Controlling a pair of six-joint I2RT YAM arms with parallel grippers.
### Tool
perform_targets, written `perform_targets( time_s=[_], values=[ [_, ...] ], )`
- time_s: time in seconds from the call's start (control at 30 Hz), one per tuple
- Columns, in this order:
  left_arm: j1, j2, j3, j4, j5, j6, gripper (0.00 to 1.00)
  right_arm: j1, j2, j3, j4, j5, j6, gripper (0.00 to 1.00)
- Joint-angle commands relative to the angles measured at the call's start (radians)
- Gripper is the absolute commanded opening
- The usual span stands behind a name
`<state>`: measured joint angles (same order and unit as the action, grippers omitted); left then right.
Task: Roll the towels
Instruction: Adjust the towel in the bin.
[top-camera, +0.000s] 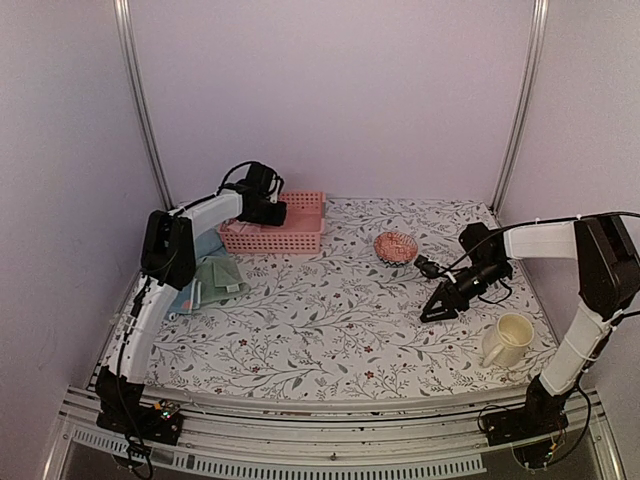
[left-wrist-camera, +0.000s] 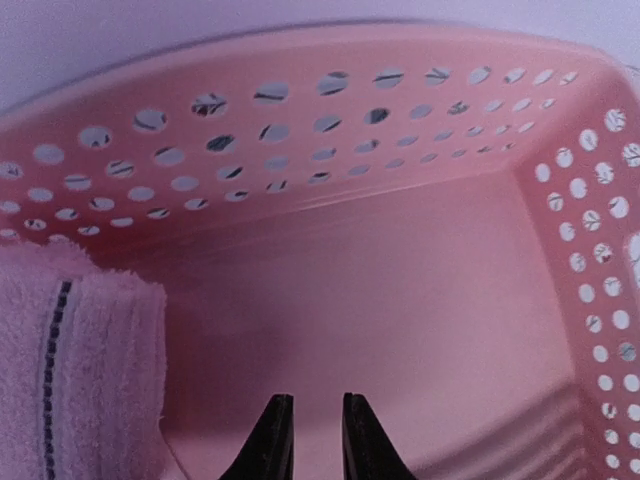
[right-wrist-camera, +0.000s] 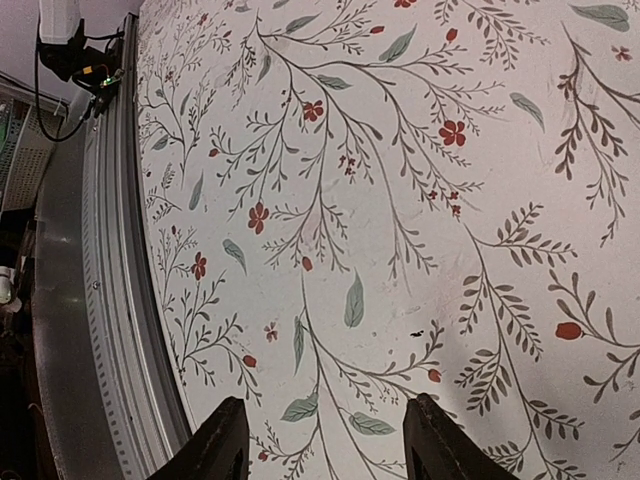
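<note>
Now steer your left gripper (left-wrist-camera: 309, 440), jaws nearly closed and empty, toward the pink towel (left-wrist-camera: 75, 370) in the basket (left-wrist-camera: 400, 130); right gripper (right-wrist-camera: 325, 440) idles wide

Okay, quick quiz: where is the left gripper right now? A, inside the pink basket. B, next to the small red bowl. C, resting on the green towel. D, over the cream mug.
A: the left wrist view shows the left gripper inside the pink basket, its perforated walls around it and a pink towel lying at one side; the top view also has that arm reaching into the basket.
</note>
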<state>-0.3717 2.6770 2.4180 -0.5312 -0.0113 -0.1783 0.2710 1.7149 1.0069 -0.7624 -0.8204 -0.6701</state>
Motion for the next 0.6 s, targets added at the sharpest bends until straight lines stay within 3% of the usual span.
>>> perform_targets(
  time_s=[0.0, 0.13, 0.43, 0.57],
  values=[
    [0.031, 0.005, 0.017, -0.024, -0.168, -0.062, 0.16, 0.001, 0.021, 0.005, -0.009, 0.001, -0.006, 0.55],
    [0.049, -0.031, -0.038, -0.009, -0.313, -0.135, 0.18, 0.001, 0.027, 0.004, -0.008, 0.003, -0.006, 0.55],
    [0.045, -0.045, -0.046, 0.035, -0.246, -0.131, 0.23, 0.002, 0.035, 0.006, -0.01, 0.007, -0.008, 0.56],
    [0.034, -0.122, -0.103, 0.061, -0.225, -0.107, 0.29, 0.001, 0.033, 0.011, -0.015, 0.001, -0.01, 0.56]
  ],
)
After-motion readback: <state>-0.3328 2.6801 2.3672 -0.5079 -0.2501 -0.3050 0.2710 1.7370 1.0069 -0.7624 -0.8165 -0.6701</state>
